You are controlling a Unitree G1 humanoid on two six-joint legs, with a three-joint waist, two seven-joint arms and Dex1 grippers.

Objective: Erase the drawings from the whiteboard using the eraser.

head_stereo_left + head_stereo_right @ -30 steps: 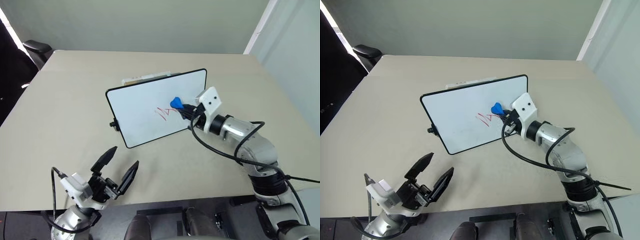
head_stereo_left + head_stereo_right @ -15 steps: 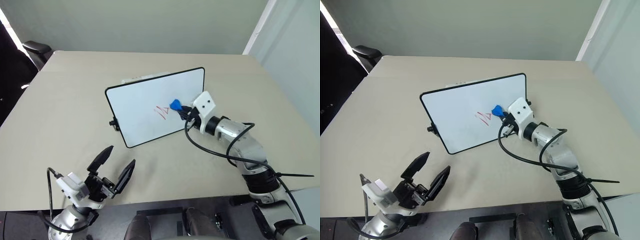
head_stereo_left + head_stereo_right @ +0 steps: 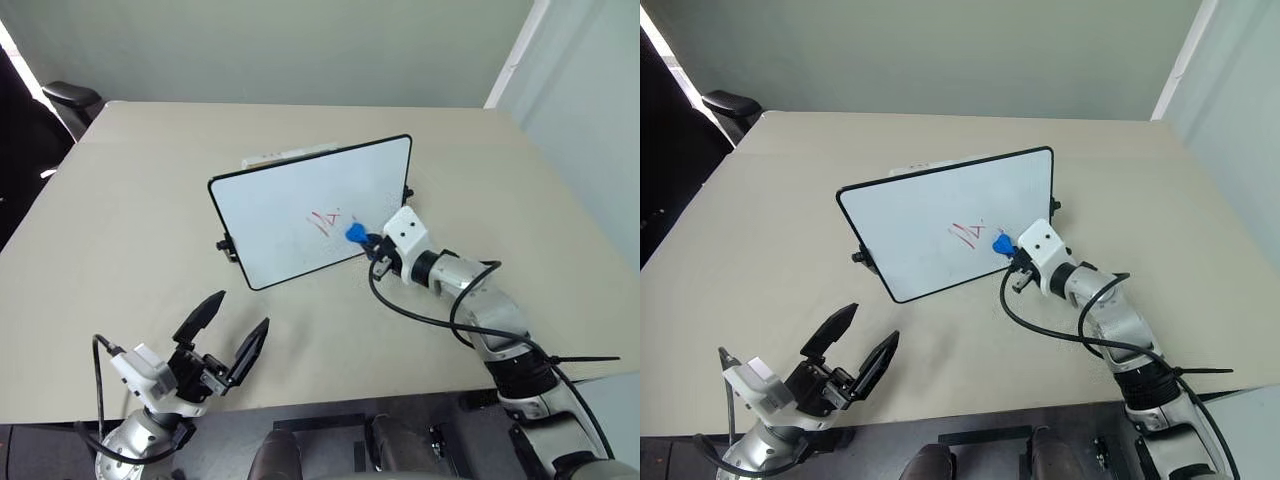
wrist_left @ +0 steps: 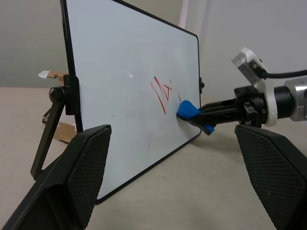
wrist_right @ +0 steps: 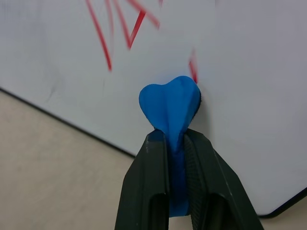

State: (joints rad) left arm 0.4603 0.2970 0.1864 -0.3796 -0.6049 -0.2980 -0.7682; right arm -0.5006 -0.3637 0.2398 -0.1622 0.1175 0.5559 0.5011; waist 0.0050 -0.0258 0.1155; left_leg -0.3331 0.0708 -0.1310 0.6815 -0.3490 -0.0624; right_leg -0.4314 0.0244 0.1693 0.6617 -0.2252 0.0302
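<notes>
The whiteboard (image 3: pixel 290 205) stands tilted on the beige table, black-framed and glossy. Red zigzag drawings (image 3: pixel 323 220) sit right of its centre, also clear in the left wrist view (image 4: pixel 160 92). My right gripper (image 3: pixel 368 240) is shut on the blue eraser (image 3: pixel 355 234), whose squeezed tip presses the board just below and right of the drawings (image 5: pixel 120 28); the eraser (image 5: pixel 170 108) bulges between the black fingers (image 5: pixel 148 182). My left gripper (image 3: pixel 228 330) hangs open near the table's front edge, well short of the board, nothing between its fingers.
A flat beige-and-white box (image 3: pixel 275 156) lies behind the board's top edge. A black chair (image 3: pixel 70 97) stands past the table's far left corner. The board's black stand leg (image 4: pixel 50 124) props it from behind. A black cable (image 3: pixel 420 315) loops from the right wrist over the table.
My right gripper has slid the eraser downward across the board, from beside the drawings' upper right to below their right end. Part of the red marks on the right is gone. The left arm stays still.
</notes>
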